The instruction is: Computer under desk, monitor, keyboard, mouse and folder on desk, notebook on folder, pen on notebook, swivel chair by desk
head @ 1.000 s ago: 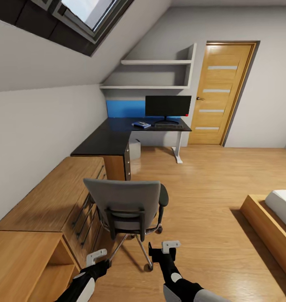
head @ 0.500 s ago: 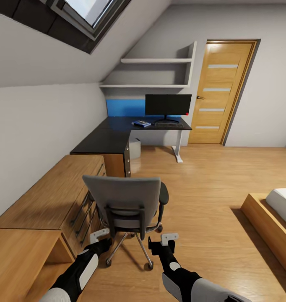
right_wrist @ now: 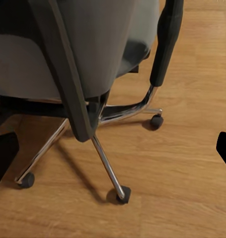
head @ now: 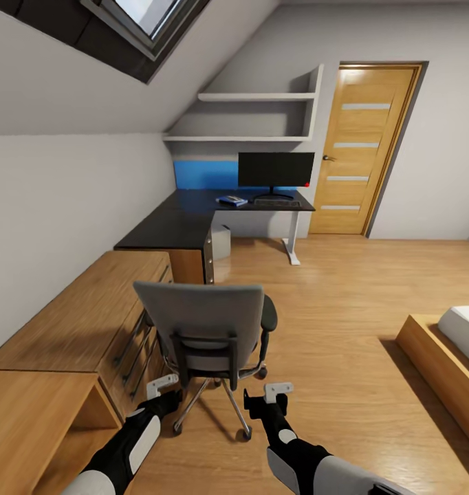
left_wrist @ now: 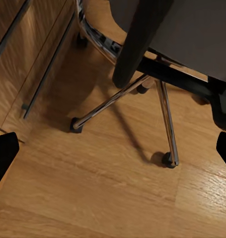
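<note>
Both grippers ride low behind the swivel chair, our left gripper and right gripper each with jaws spread and nothing between them; in the wrist views the dark fingertips sit wide apart at the frame edges. We judge the chair the bulkiest thing left to shift: fairly heavy but free-rolling on its chrome five-star base, apt to spin or drift if pushed off-centre, so the stiff backrest rim or the black spine behind it looks the surest place to take hold. It stands well apart from the desk, which carries the monitor, the keyboard below it and the folder beside that; whether notebook and pen lie on the folder is too small to tell. The computer shows under the desk. A wooden drawer cabinet runs close along the chair's left side, where a caster could catch, while open floor lies to the right.
</note>
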### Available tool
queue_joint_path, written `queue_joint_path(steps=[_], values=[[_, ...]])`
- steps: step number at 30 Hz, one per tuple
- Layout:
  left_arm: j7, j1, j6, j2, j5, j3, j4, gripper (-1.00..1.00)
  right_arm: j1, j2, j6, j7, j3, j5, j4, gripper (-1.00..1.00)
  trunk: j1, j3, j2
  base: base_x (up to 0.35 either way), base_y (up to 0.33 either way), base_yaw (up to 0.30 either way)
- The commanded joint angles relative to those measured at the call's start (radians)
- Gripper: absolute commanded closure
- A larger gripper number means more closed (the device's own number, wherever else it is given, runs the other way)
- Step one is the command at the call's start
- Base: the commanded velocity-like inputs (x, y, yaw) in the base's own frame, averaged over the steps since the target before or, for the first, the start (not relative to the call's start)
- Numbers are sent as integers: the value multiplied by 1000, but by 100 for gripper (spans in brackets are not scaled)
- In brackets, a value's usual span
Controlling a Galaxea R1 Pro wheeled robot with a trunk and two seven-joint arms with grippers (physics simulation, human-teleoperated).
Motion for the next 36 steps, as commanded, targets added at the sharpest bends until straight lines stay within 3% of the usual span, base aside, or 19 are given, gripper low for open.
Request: queue_joint_path(steps=[1,6,17,23,36], values=[[9,0,4,1,10,-6,0,-100,-1,0,-2,-6,9,-5,0,-100,4,-4,-8,0,0,0],[6,0,1,0,9,-8,41,-100,-1,0,-3,-6,10,-5,-1,-100,23,-20,-43,0,0,0],[8,-1,0,0,10,-6,48,-100,-1,2,-3,7,13,-4,-5,-100,65,-54,-120,0,0,0],[6,-1,-2,2,10,-4,47,-100,0,1,-3,50,12,23,-5,-100,88,-73,-162,0,0,0],[2,-1,-3,3,10,-5,47,-100,1,1,-6,58,13,39,-6,-100,138,-114,-253,0,0,0]])
